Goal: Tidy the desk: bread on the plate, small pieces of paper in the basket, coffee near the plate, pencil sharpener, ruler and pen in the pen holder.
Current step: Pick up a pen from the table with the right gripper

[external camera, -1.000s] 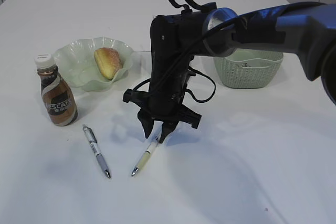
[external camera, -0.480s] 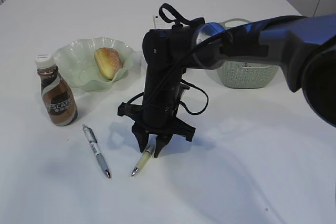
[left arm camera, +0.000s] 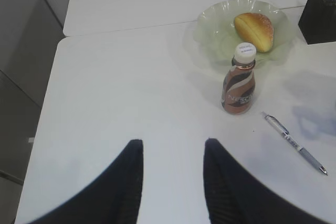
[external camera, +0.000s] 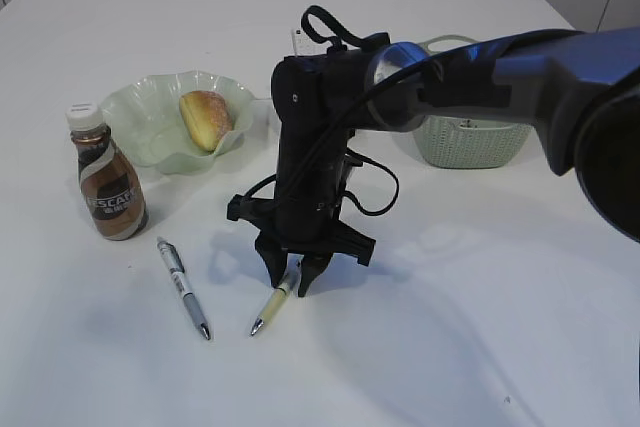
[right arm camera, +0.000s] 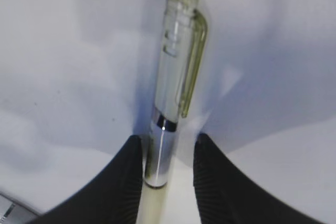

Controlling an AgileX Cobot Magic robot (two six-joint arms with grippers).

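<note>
A pale yellow pen (external camera: 275, 304) with a clear clip (right arm camera: 176, 77) lies on the desk (external camera: 450, 327). My right gripper (external camera: 294, 282) stands open over its upper end, and the barrel lies between the fingers (right arm camera: 168, 145), close against the left one. A grey pen (external camera: 183, 287) lies to the left. The bread (external camera: 205, 117) rests in the plate (external camera: 140, 112), and the coffee (external camera: 108, 187) stands upright beside it. My left gripper (left arm camera: 173, 145) hangs open over bare desk. The pen holder (left arm camera: 320, 14) shows at the far right edge. The ruler stands in the pen holder. Pencil sharpener and paper pieces are out of view.
The green basket (external camera: 480, 142) stands at the back right, partly behind my right arm. The desk's left edge (left arm camera: 50, 93) drops to a grey floor.
My right gripper has come down and slid a little left along the yellow pen, so its fingers now straddle the barrel. The pen has not moved. The jaws kept their width.
</note>
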